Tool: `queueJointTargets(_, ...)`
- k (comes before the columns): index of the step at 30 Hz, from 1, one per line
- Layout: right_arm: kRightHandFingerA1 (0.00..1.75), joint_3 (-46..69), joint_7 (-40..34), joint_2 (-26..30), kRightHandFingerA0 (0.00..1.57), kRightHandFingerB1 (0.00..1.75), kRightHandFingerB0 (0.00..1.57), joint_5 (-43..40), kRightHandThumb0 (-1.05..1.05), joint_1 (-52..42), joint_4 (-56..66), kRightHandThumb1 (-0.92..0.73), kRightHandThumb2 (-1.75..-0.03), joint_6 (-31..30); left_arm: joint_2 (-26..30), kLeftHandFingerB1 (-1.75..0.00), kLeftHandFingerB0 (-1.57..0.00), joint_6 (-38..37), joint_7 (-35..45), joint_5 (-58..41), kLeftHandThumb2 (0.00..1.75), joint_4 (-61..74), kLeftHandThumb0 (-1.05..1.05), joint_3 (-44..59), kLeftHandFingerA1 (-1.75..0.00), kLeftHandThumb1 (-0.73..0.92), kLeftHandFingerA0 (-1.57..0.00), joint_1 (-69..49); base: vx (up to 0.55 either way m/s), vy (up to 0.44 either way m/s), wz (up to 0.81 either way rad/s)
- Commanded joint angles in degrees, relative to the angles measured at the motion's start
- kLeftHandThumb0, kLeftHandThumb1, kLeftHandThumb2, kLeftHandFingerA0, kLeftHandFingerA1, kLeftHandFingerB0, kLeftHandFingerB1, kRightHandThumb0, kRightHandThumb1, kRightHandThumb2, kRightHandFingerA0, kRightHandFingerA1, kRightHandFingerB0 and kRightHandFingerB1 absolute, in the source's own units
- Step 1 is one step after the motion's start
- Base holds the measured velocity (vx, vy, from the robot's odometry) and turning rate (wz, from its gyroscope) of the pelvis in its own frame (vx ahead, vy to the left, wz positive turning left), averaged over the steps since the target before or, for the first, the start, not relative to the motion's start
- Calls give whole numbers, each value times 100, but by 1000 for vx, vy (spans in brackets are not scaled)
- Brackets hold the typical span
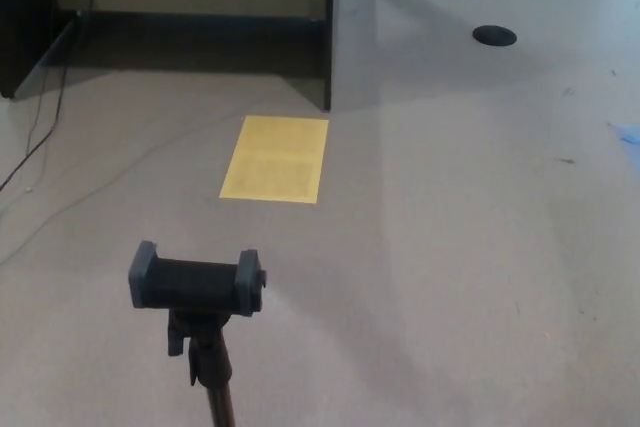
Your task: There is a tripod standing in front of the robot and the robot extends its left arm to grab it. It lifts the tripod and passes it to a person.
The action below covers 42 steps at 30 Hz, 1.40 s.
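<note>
A black tripod (pixel 205 332) stands upright on the grey carpeted floor (pixel 450 247) at the lower left, its phone clamp on top. Farther back lies a yellow sheet (pixel 276 158), with dark furniture (pixel 328 27) behind it and cables (pixel 40 137) trailing at left. Neither robot hand shows, so their fingers cannot be judged.

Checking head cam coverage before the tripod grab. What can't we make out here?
- Tripod: head view shows only the phone clamp and upper pole; legs and base are cut off by the bottom edge.
- Both robot hands: not in frame.
- Person to receive it: not in frame.
- Yellow sheet on the floor: any print too faint to read.
- Blue object: cropped by the right edge, unidentifiable.
</note>
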<state>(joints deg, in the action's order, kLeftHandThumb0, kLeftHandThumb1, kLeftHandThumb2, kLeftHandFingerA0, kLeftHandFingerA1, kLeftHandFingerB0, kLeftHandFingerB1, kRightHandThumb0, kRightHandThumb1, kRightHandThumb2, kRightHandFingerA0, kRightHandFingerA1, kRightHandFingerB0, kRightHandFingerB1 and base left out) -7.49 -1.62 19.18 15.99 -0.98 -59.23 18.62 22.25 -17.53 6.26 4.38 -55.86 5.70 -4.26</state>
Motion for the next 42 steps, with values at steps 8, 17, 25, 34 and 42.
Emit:
queueJointTargets(8,44,-87,-126,95,69,32,29,80,-34,65,-284,-70,-64,491,-284,-47,0,-106,1132,-820,84,2174,-20,130,-48,32,-2,-65,0,0,0)
queueJointTargets(17,43,-125,-94,111,69,32,30,96,-34,148,-319,-70,-64,527,-444,-48,0,1039,1140,-804,83,3887,-22,-158,-49,30,-4,296,0,0,0)
queueJointTargets(25,43,-127,-54,112,68,32,29,107,-34,277,-364,-69,-63,484,-530,-48,0,1583,1142,-629,85,4373,-20,-447,-48,34,-3,672,0,0,0)
queueJointTargets(34,43,-151,-46,130,70,33,30,156,-34,439,-340,-69,-64,398,-575,-48,0,1751,1299,-640,85,4655,-20,-782,-49,35,-4,983,0,0,0)
queueJointTargets(42,44,-84,81,165,70,32,31,99,-34,403,-298,-70,-64,465,-646,-19,-7,1718,1605,-732,61,4630,-35,-1020,-42,35,-13,1031,0,0,0)
